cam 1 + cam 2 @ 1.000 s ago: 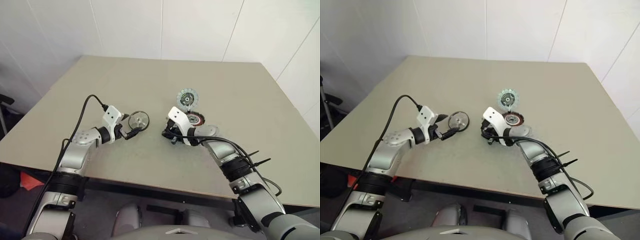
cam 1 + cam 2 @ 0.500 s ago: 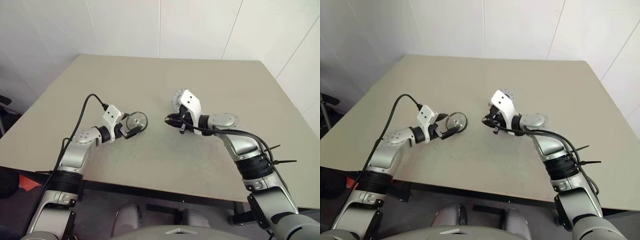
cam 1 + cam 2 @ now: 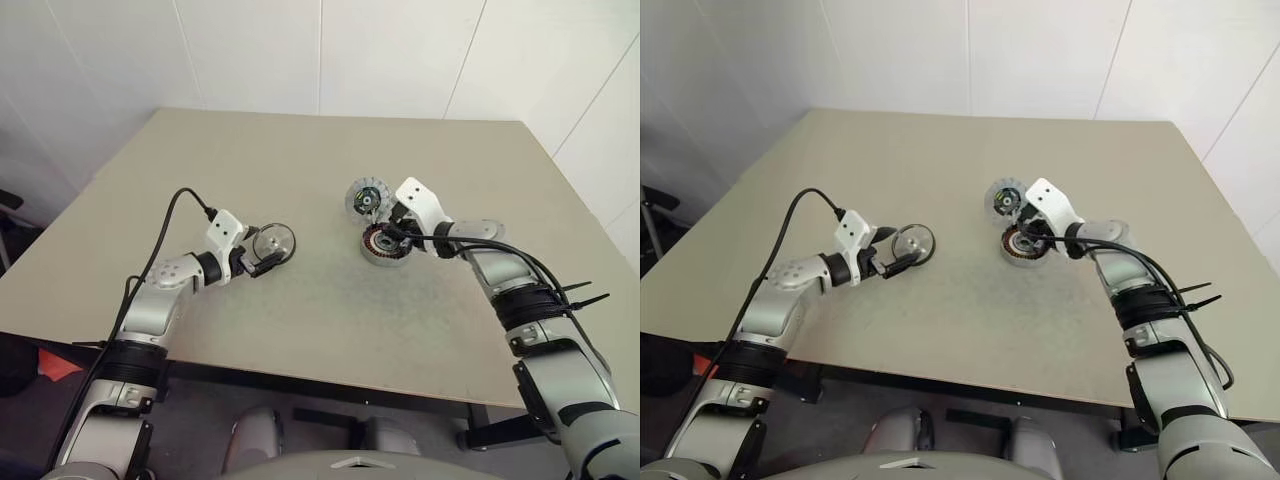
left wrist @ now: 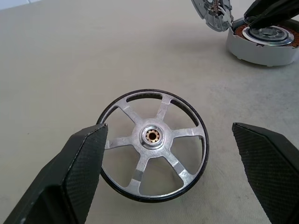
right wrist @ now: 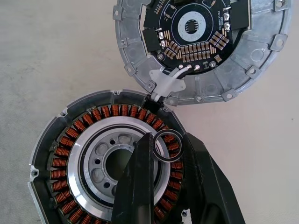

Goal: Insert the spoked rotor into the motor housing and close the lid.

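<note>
The spoked rotor (image 4: 154, 144) sits on the table (image 3: 300, 160) in front of the left gripper (image 3: 268, 262), spoked face turned up toward the wrist camera, so its axle points roughly upward; from the head views it looks propped at a slant rather than lying flat, though how steeply cannot be told. The left gripper's two black fingers (image 4: 79, 163) stand wide apart on either side of the rotor; one fingertip comes right up to the dark rim, the other is clear of it, and whether the near one touches cannot be told. Well apart from the rotor, toward the robot's right, the motor housing (image 5: 93, 158) lies flat on the table with its open side up, the ring of copper-brown windings showing around a silver and dark centre. The lid (image 5: 201, 46) lies just beside it, touching at the rim, with its inner face up showing a dark circuit board; a short white lead joins it to the housing. The right gripper (image 5: 167, 150) hangs over the housing's windings, its fingers pinched on a small metal ring (image 5: 167, 146).
</note>
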Tool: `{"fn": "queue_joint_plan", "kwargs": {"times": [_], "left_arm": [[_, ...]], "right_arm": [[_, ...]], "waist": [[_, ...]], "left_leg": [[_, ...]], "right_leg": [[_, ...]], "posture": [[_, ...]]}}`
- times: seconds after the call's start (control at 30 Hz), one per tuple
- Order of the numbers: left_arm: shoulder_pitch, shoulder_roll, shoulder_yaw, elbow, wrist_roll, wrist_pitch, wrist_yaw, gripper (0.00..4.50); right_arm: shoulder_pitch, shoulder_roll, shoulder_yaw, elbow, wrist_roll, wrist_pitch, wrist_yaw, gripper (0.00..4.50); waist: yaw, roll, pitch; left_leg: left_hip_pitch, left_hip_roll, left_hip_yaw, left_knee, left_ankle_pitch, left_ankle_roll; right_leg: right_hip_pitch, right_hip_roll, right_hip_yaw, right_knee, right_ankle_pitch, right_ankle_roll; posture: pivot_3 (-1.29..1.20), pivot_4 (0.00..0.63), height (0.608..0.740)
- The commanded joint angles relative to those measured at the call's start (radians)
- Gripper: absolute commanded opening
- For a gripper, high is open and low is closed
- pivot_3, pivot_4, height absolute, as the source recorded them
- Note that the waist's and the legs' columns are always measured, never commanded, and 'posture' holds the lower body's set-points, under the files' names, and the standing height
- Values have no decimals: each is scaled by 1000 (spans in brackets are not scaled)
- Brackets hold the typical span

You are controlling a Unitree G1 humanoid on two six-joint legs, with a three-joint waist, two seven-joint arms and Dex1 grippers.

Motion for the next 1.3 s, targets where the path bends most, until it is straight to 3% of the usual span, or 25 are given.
{"fn": "queue_joint_plan", "kwargs": {"times": [0.03,0.5,1.3], "left_arm": [[-7,2,17,-21,-3,-21,5,4500],[-13,-2,12,-6,1,-28,3,4500],[-7,-6,13,-4,8,-32,6,4500]], "right_arm": [[-22,-17,-30,-16,2,-20,8,611],[63,-37,-51,-218,33,86,36,611],[90,-27,-39,-246,21,108,34,611]], "waist": [[0,0,0],[1,0,0],[1,0,0]], "left_leg": [[0,0,0,0,0,0],[0,0,0,2,0,0],[0,0,0,2,0,0]], "right_leg": [[0,0,0,0,0,0],[0,0,0,1,0,0],[1,0,0,1,0,0]], "posture": [[0,0,740],[0,0,740],[0,0,740]]}}
